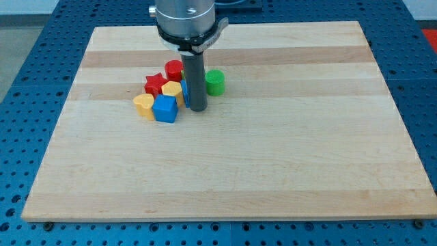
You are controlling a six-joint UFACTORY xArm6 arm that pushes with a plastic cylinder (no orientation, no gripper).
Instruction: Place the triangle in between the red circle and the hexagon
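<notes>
A red circle (174,69) sits at the top of a cluster left of the board's middle. Below it lies a yellow hexagon (172,90), with a red star (156,84) to its left. A thin strip of a blue block (184,93), its shape hidden by the rod, shows right of the hexagon; it may be the triangle. My tip (196,108) rests on the board just right of this cluster, touching or nearly touching the hidden blue block.
A blue cube (165,108) and a yellow heart (144,106) lie at the cluster's bottom left. A green block (215,82) stands just right of the rod. The wooden board (273,171) lies on a blue perforated table.
</notes>
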